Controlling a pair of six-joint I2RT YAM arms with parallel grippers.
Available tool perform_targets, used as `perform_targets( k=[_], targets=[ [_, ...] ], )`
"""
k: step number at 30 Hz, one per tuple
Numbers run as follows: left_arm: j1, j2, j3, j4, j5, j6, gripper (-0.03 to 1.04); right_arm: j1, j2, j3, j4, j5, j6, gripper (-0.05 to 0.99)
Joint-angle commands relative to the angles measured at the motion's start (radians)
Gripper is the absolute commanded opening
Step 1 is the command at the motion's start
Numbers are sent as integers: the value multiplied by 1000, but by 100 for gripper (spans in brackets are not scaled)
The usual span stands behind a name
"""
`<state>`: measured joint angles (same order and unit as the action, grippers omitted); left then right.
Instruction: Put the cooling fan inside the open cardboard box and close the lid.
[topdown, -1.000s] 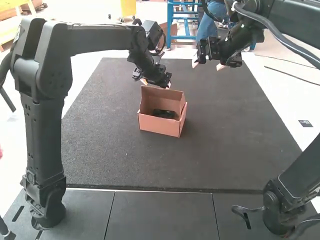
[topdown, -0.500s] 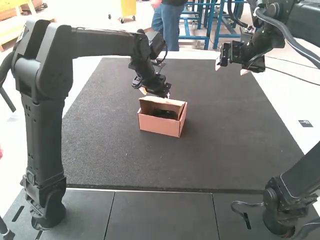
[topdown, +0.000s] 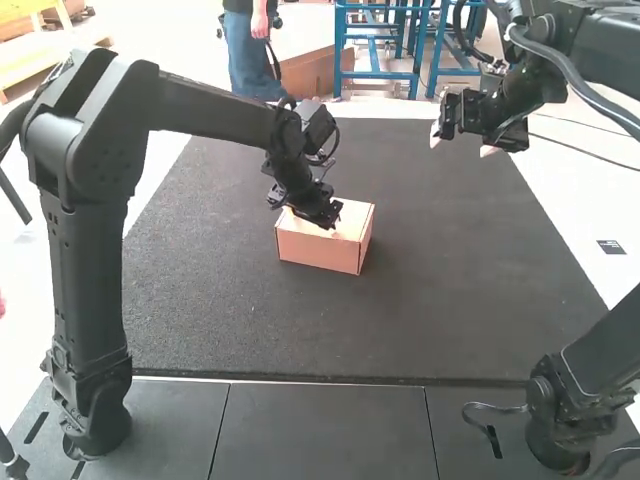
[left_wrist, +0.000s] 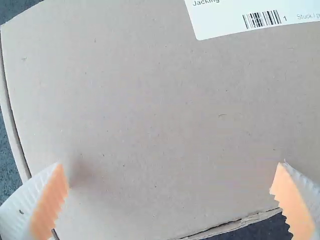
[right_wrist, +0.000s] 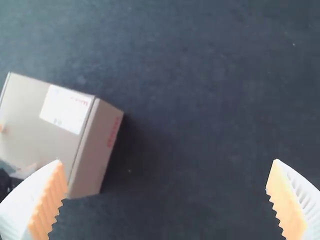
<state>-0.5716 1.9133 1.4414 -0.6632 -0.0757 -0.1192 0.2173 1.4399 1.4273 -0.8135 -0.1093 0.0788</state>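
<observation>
The cardboard box (topdown: 322, 238) is sitting in the middle of the high view on the dark mat (topdown: 450, 290), its lid (left_wrist: 150, 125) lying flat and shut. The cooling fan is presumably lying inside, hidden under that lid. The left gripper (topdown: 314, 210) is resting on the box's top near its upper left edge, ribbed fingers (left_wrist: 47, 200) spread wide and gripping nothing, with a white label (left_wrist: 250, 15) beyond them. The right gripper (topdown: 463, 140) is hanging in the upper right of the frame, well apart from the box, jaws gaping wide and empty.
</observation>
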Motion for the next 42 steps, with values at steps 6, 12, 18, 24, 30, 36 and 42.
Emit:
perform_targets(
  k=[6, 12, 18, 24, 30, 36, 42],
  targets=[
    [-13, -74, 51, 28, -50, 21, 96, -18, -59, -21, 4, -32, 6, 92],
    [26, -160, 261, -21, -50, 24, 97, -18, -65, -24, 17, -40, -13, 92],
    [111, -237, 333, -42, -24, -2, 97, -18, -119, -77, 128, -58, -62, 92],
    [180, -352, 211, 83, -19, 1, 97, -18, -205, -185, 255, -55, -114, 92],
    [184, -517, -15, 278, -16, 101, 97, -19, -308, -309, 343, -50, -128, 92],
    [184, -700, -259, 484, -16, 144, 97, -38, -432, -449, 467, -43, -129, 92],
    [184, -876, -469, 633, -134, 62, 97, -65, -493, -545, 505, 66, -117, 92]
  ],
)
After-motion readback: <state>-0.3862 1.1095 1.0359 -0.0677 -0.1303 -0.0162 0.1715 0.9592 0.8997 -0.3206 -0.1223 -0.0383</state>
